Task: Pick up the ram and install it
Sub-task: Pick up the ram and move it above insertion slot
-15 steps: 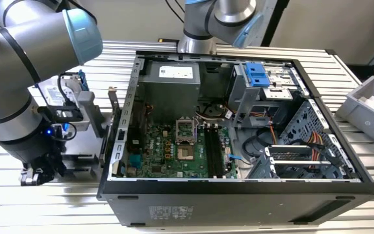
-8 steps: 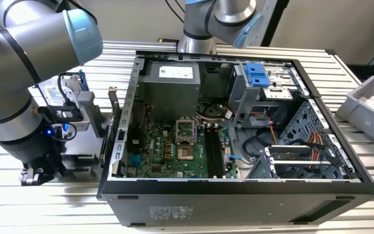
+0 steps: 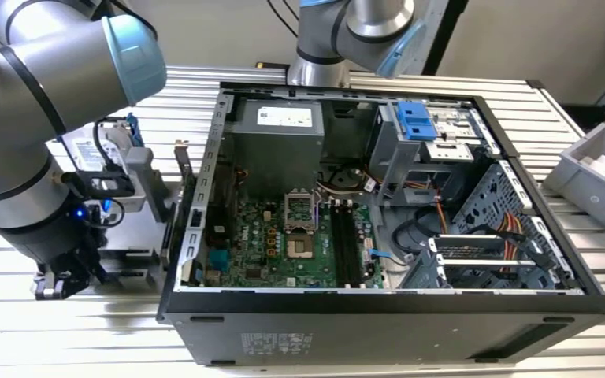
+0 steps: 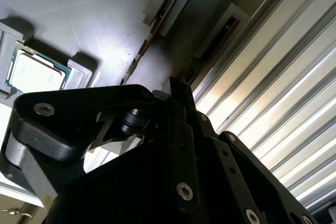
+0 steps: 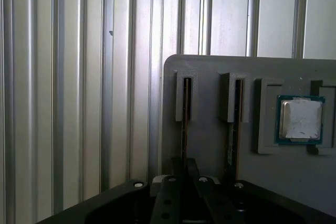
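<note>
Two ram sticks stand on edge in slots of a grey holder point(image 5: 210, 145). In the first wrist view, one ram stick point(image 5: 185, 121) lines up with my gripper point(image 5: 184, 167), which sits right at its near end. The other ram stick point(image 5: 234, 129) stands one slot over, beside a small square silver chip point(image 5: 300, 119). In the second wrist view, the nearer ram stick point(image 4: 157, 24) runs down behind the gripper point(image 4: 176, 85). In the exterior view, the gripper point(image 3: 61, 285) hangs low on the exterior view's left, outside the open computer case point(image 3: 387, 307). The black memory slots point(image 3: 345, 236) lie on its motherboard.
The ribbed metal table point(image 3: 72, 331) carries the case and the holder. A second arm's base point(image 3: 318, 71) stands behind the case. A grey bin point(image 3: 597, 169) sits on the exterior view's right. Cables and drive cages point(image 3: 481, 252) crowd the case's right half.
</note>
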